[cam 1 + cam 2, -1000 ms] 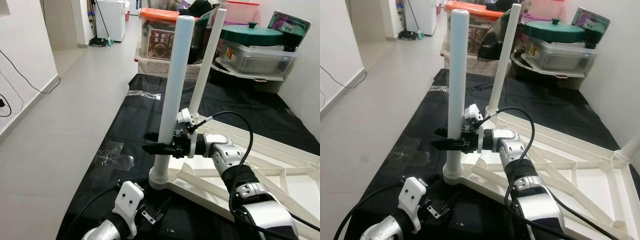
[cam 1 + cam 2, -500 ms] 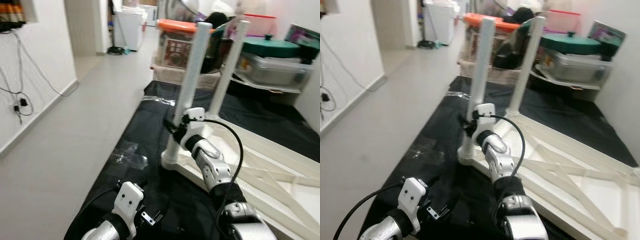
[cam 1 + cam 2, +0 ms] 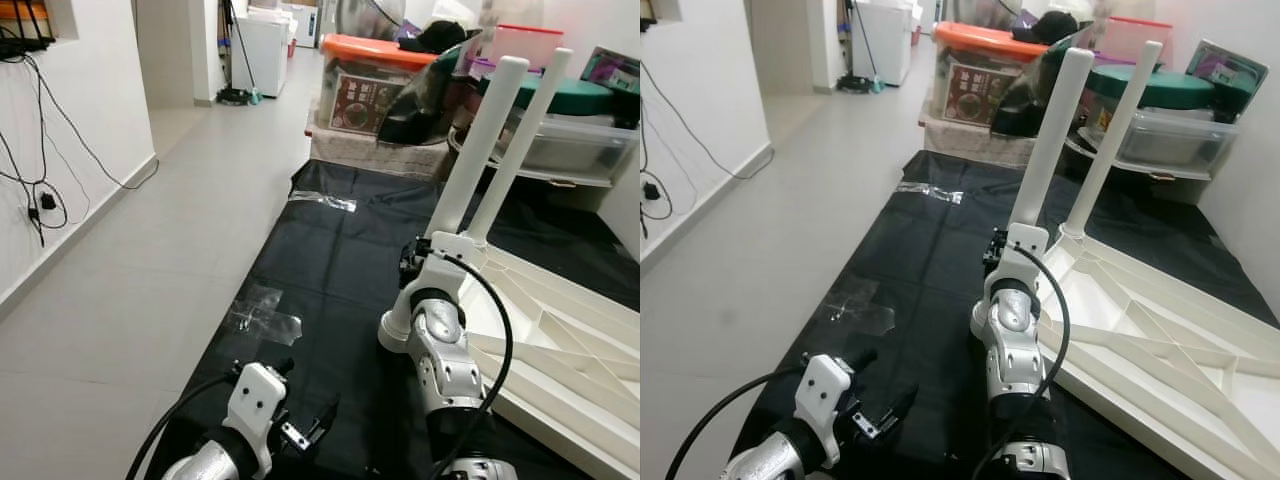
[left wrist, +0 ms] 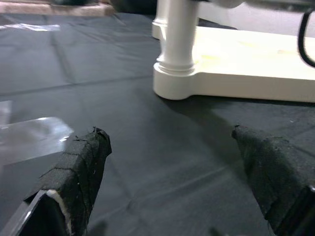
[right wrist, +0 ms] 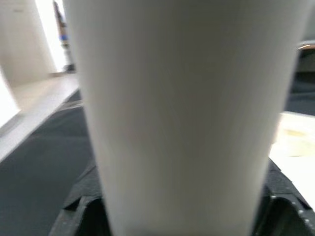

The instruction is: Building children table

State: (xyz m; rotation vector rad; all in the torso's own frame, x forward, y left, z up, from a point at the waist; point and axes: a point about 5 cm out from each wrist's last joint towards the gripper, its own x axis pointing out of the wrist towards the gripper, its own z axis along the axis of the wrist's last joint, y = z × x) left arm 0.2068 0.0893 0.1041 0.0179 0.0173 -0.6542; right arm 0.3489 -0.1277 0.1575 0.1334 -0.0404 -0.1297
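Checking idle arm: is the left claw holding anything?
No, the left claw hangs open over the black mat, nothing between its fingers.

Your right hand [image 3: 412, 268] is mostly hidden behind its own wrist, but it has the near leg [image 3: 470, 150] between its fingers. In the right wrist view that leg [image 5: 187, 113] is a blur. The tabletop [image 3: 560, 330] runs off at 3 o'clock.

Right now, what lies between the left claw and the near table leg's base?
Only bare black mat, as the left wrist view shows: the left claw is open, with the leg's base beyond.
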